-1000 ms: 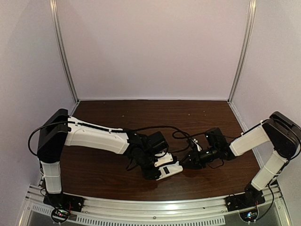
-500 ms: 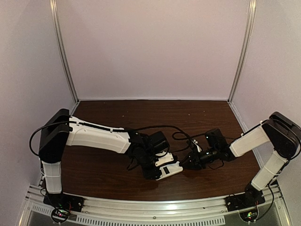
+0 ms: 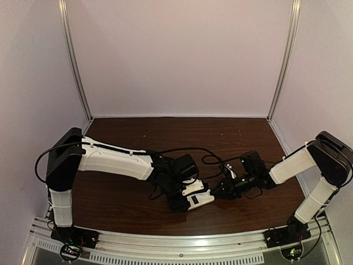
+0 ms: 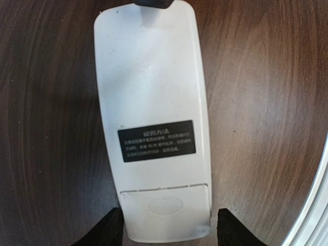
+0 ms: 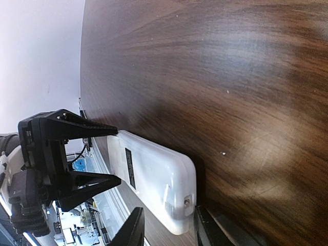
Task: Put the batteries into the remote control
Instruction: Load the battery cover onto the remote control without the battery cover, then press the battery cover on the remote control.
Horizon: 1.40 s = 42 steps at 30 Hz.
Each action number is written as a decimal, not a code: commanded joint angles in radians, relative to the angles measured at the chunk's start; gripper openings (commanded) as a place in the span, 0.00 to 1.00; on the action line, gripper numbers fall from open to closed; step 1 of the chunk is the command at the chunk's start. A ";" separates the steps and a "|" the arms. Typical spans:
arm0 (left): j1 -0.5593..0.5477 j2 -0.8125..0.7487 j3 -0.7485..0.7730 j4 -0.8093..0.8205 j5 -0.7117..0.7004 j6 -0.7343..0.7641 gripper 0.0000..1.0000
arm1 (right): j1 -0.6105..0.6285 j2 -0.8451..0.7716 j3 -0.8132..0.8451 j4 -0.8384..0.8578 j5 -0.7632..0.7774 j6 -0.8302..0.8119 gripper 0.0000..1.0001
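Close to the front rail (image 3: 182, 243), at about 6 o'clock on the table (image 3: 165, 132), the remote control (image 4: 154, 102) lies flat, plain back up. Its black label (image 4: 156, 141) shows, and the small cover (image 4: 166, 205) sits flush over the battery bay. The left gripper (image 4: 166, 233) straddles that cover end from 9 o'clock, fingers spread just off both sides, pinching nothing as far as I can see. Toward 3 o'clock, the right gripper (image 5: 169, 228) brackets the remote's other end; whether it clamps or merely frames it I cannot tell. No batteries show anywhere. I'd judge they are already inside and this is the closing step. Next, both arms should back away level, without dragging the remote or popping the cover.
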 commanded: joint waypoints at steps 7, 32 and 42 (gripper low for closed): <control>0.000 -0.040 -0.018 0.047 -0.025 -0.012 0.78 | 0.007 -0.019 -0.013 0.007 0.002 -0.012 0.36; 0.080 -0.363 -0.473 0.495 0.079 -0.560 0.52 | 0.050 -0.048 -0.072 0.053 0.011 0.041 0.30; 0.080 -0.326 -0.450 0.549 0.057 -0.639 0.42 | 0.072 -0.064 -0.112 0.104 0.025 0.081 0.29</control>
